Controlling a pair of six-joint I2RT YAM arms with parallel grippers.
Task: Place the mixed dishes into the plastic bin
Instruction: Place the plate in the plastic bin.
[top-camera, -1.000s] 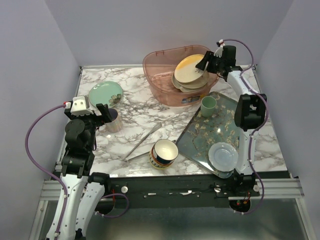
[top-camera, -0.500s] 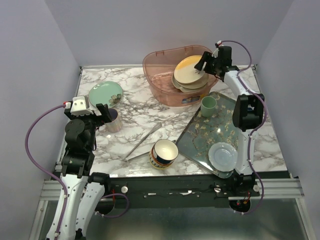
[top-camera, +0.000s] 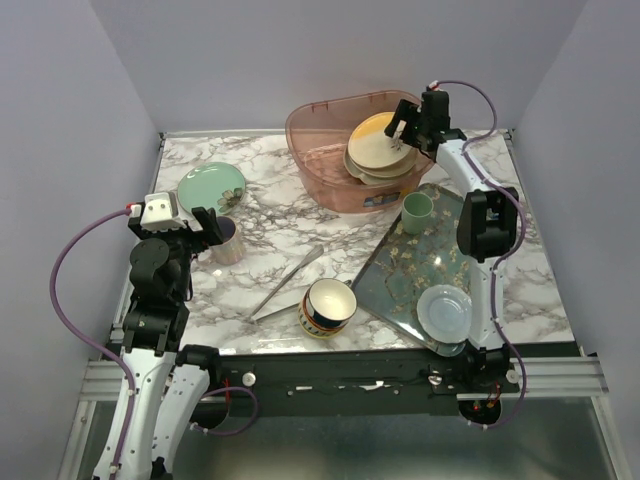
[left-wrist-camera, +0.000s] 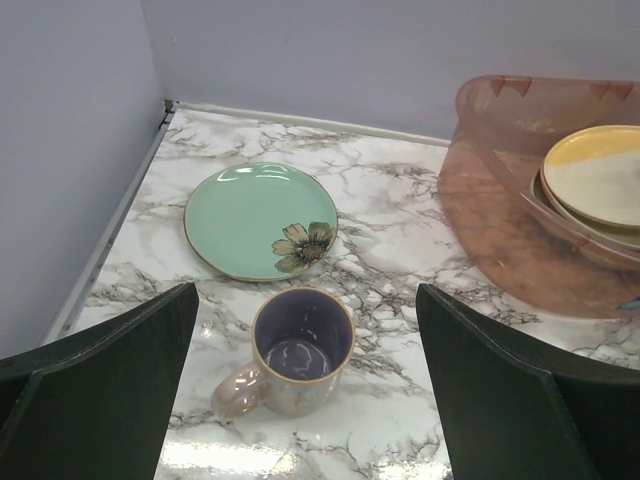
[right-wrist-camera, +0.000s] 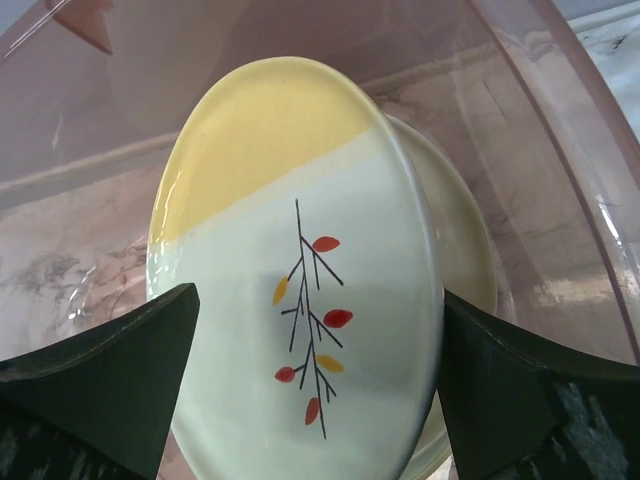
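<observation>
Two grippers are standing spread. The right gripper (right-wrist-camera: 318, 296) is hovering over the yellow-and-cream plate (right-wrist-camera: 300, 230), which is lying free inside the plastic bin (top-camera: 318, 150). The left gripper (left-wrist-camera: 308, 292) is framing the lilac mug (left-wrist-camera: 296, 352), likely the next pickup, calling for descent and closure.

The pink bin (top-camera: 318, 150) stood at the table's (top-camera: 280, 215) far edge and held a yellow-and-cream plate (top-camera: 375, 140) tilted on stacked dishes. The mint-green plate (top-camera: 211, 186) and the upright lilac mug (top-camera: 227, 241) sat near the left edge. The patterned bowl (top-camera: 328, 306) sat near the front edge.
</observation>
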